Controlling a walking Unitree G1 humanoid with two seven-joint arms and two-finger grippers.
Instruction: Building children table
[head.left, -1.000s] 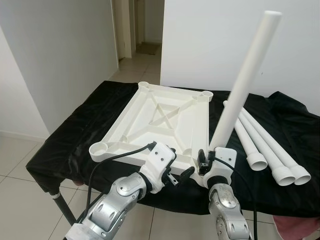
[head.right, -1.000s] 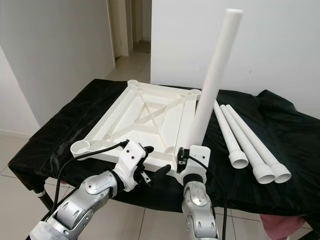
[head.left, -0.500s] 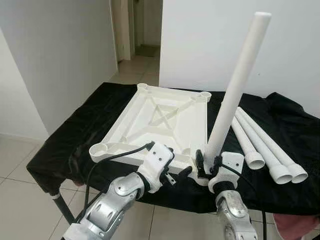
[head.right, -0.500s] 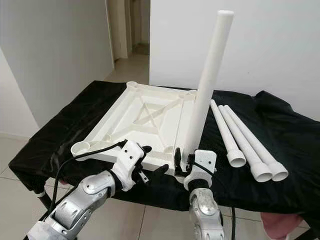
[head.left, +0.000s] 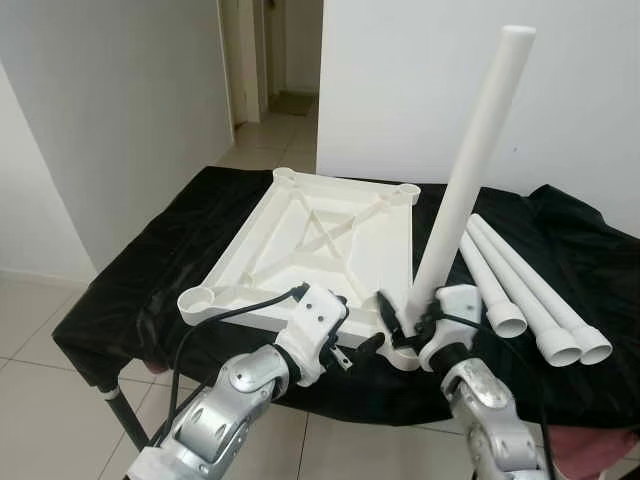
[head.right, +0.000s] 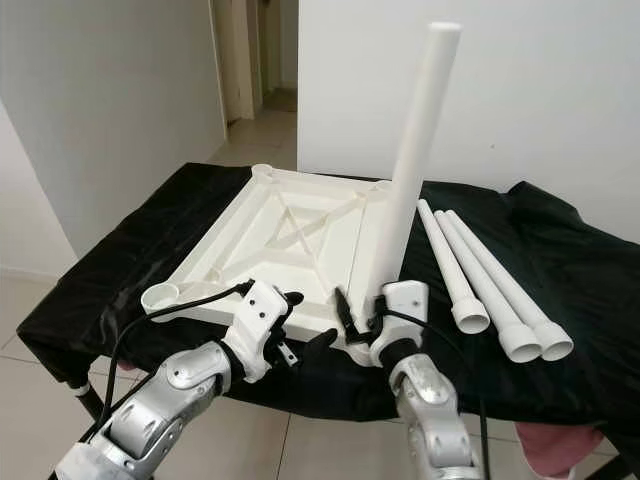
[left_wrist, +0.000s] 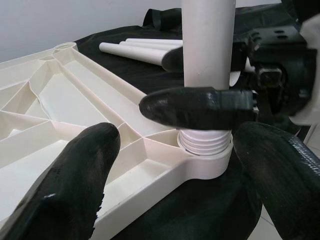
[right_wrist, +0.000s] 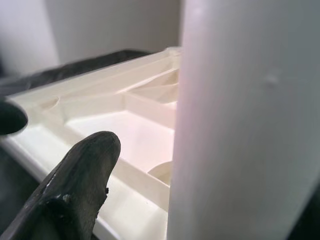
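From the left eye view, the white tabletop (head.left: 320, 245) lies upside down on the worktop (head.left: 130, 280) under its black cloth, ribs up, a round socket at each corner; a white leg (head.left: 468, 165) stands in the near socket at the tabletop's 5 o'clock corner, leaning slightly toward 1 o'clock; the right gripper (head.left: 402, 322) is open around its base; three spare legs (head.left: 525, 290) lie side by side at 3 o'clock of the tabletop, well apart from it; the left gripper (head.left: 352, 352) sits at the near edge, fingers spread, grasping nothing.

The right eye view shows the same layout; a doorway (head.right: 250, 60) opens at 11 o'clock.

In the left wrist view, the leg's ribbed end sits in the socket (left_wrist: 206, 161); a black finger of the right gripper reaches across in front of the leg just above it; the left gripper's own fingers (left_wrist: 75, 185) are parted on either side.

In the right wrist view, the leg is close and blurred, one finger (right_wrist: 75, 185) beside it.

No brand, label or writing can be read.
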